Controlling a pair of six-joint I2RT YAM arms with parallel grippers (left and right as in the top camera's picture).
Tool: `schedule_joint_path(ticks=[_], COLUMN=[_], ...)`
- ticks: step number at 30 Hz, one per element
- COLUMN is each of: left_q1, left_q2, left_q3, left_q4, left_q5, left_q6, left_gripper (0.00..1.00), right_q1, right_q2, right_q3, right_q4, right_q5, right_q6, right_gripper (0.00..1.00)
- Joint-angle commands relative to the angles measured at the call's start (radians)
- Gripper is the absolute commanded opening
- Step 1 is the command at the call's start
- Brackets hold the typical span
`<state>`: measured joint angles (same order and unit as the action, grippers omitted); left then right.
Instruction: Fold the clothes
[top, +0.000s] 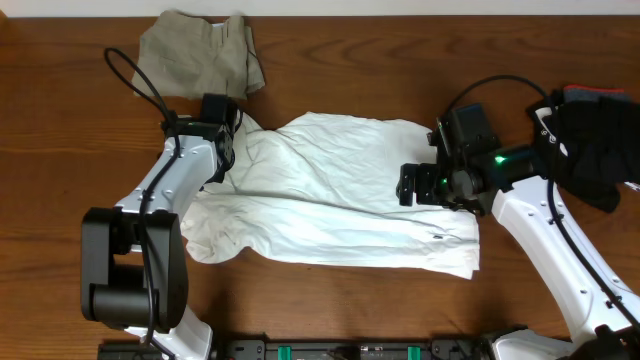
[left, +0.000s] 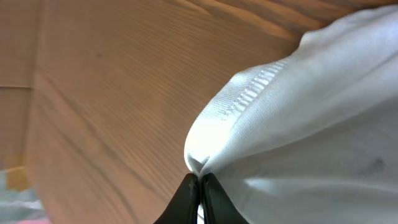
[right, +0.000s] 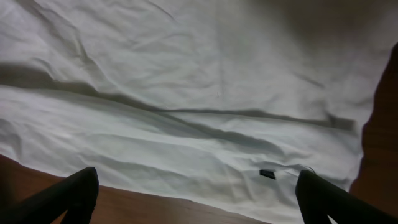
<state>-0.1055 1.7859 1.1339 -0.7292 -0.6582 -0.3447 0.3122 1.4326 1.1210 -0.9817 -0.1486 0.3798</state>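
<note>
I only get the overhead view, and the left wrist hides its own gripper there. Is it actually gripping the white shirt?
Observer: Yes. The left wrist view shows the left gripper shut on a pinch of the white shirt, right beside its stitched edge.
Operator: And the right one, anything held?
Observer: No. The right wrist view shows the right gripper open, its fingers wide apart above the shirt's edge with no cloth between them.

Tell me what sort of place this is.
Probably a robotics test bench for laundry folding: a left arm and a right arm with cables work at a wooden table, where a white T-shirt, khaki trousers and a black bundle lie.
</note>
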Motion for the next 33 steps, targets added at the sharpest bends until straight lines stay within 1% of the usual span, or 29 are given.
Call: schedule_joint_path(ticks=[1, 5, 6, 7, 9, 10, 11, 12, 13, 15, 16, 18, 20, 22, 24, 26, 27, 28, 29, 30, 31, 33], left_q1=[0.005, 0.005, 0.005, 0.005, 0.004, 0.005, 0.005, 0.004, 0.004, 0.003, 0.003, 0.003, 0.003, 0.003, 0.001, -0.008, -0.013, -0.019, -0.024, -0.029, -0.032, -0.033], left_q2=[-0.019, -0.019, -0.019, -0.019, -0.019, -0.019, -0.019, -0.019, -0.020, -0.024, -0.028, -0.036, -0.038, -0.038, -0.038, -0.038, -0.038, -0.039, -0.041, -0.043, -0.043, -0.043], left_q3=[0.012, 0.012, 0.012, 0.012, 0.012, 0.012, 0.012, 0.012, 0.012, 0.012, 0.012, 0.012, 0.012, 0.012, 0.012, 0.012, 0.012, 0.012, 0.012, 0.012, 0.012, 0.012], left_q4=[-0.003, -0.003, -0.004, -0.005, -0.016, -0.020, -0.023, -0.026, -0.031, -0.048, -0.060, -0.065, -0.058, -0.045, -0.032, -0.025, -0.024, -0.024, -0.021, -0.017, -0.009, 0.003], left_q5=[-0.113, -0.195, -0.218, -0.230, -0.234, -0.233, -0.233, -0.233, -0.232, -0.206, -0.159, -0.032, 0.101, 0.190, 0.233, 0.240, 0.240, 0.240, 0.240, 0.253, 0.281, 0.338], left_q6=[-0.020, -0.020, -0.019, -0.013, -0.001, -0.001, -0.002, -0.002, -0.003, -0.027, -0.035, -0.035, -0.035, -0.035, -0.035, -0.035, -0.034, -0.034, -0.035, -0.035, -0.034, -0.031], left_gripper=[0.07, 0.08, 0.15, 0.28, 0.60, 0.67, 0.70, 0.73, 0.73, 0.72, 0.71, 0.64, 0.55, 0.48, 0.38, 0.30, 0.25, 0.20, 0.11, 0.06, 0.06, 0.06], right_q1=[0.003, 0.003, 0.003, 0.003, 0.003, 0.003, 0.003, 0.003, 0.003, 0.003, 0.003, 0.003, 0.003, 0.007, 0.021, 0.036, 0.043, 0.050, 0.057, 0.064, 0.071, 0.085], right_q2=[-0.003, -0.003, -0.003, -0.003, -0.003, -0.003, -0.003, -0.003, -0.003, -0.003, -0.003, -0.003, -0.003, -0.001, 0.007, 0.018, 0.023, 0.030, 0.037, 0.047, 0.059, 0.089], right_q3=[-0.005, -0.005, -0.005, -0.005, -0.005, -0.005, -0.005, -0.005, -0.005, -0.005, -0.005, -0.005, -0.006, -0.016, -0.038, -0.064, -0.076, -0.090, -0.101, -0.112, -0.122, -0.132], right_q4=[-0.006, -0.006, -0.006, -0.006, -0.006, -0.006, -0.006, -0.006, -0.006, -0.006, -0.006, -0.005, -0.005, 0.011, 0.046, 0.082, 0.099, 0.120, 0.142, 0.171, 0.206, 0.265], right_q5=[0.000, 0.000, -0.001, 0.000, -0.001, -0.001, -0.001, -0.001, -0.001, -0.002, -0.002, -0.002, -0.024, -0.062, -0.087, -0.095, -0.096, -0.100, -0.112, -0.134, -0.159, -0.185], right_q6=[-0.023, -0.030, -0.037, -0.037, -0.037, -0.037, -0.037, -0.037, -0.037, -0.037, -0.037, -0.037, -0.037, -0.037, -0.051, -0.064, -0.063, -0.062, -0.063, -0.063, -0.063, -0.061], right_gripper=[0.99, 0.99, 0.99, 0.99, 0.99, 0.99, 0.99, 0.99, 0.99, 0.99, 0.99, 0.99, 0.99, 0.97, 0.87, 0.82, 0.75, 0.66, 0.57, 0.49, 0.43, 0.35])
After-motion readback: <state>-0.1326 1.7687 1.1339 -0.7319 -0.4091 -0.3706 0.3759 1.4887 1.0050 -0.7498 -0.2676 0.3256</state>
